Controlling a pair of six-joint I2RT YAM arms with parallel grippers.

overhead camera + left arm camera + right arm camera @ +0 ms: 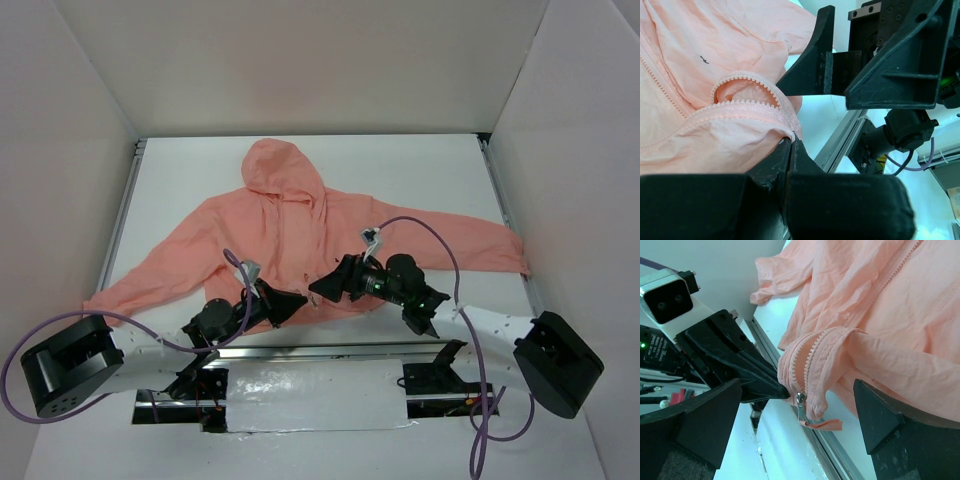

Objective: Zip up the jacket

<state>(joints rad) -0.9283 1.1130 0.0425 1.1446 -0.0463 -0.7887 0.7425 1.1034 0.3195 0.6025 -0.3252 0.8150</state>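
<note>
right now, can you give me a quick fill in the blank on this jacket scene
The left gripper is ___ on the jacket's bottom hem.
The right gripper stands ___, holding nothing.
The hood points toward the table's ___ edge.
The zipper pull sits at the zipper's ___ end.
Missing: shut; open; far; bottom

Robotics lab test cell, seen from above. A white table [420,170] fills the middle of the frame, boxed in by plain white panel walls [300,60] at the top, left and right. Metal rails [125,215] run along the table's side edges. Two black-and-white robot arms [490,325] are bolted at the bottom edge, trailing purple cables [440,235]. A shiny white sheet [310,390] lies between their bases.
</note>
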